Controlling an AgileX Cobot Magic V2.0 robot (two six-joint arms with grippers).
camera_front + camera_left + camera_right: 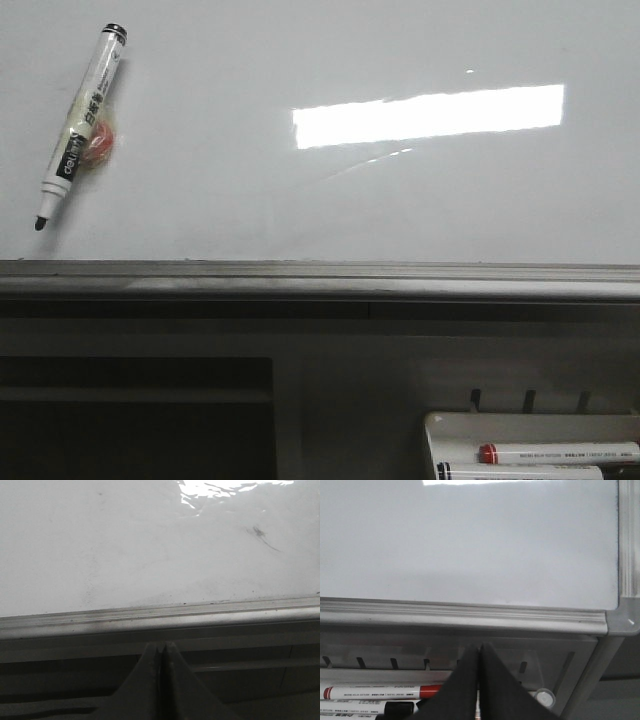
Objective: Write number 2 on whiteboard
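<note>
Whiteboard (300,200) fills the front view ahead of me, bare of any number 2. At its left a black-tipped marker (80,125) lies uncapped, tip toward the frame (320,280). My left end effector (161,680) sits closed and empty below that frame. My right end effector (479,685) is likewise closed and empty, above the tray (440,430) of markers.

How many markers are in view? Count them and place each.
At least 4: one uncapped marker lying on the whiteboard at its left, at least three markers in the tray below right. More may be hidden.
</note>
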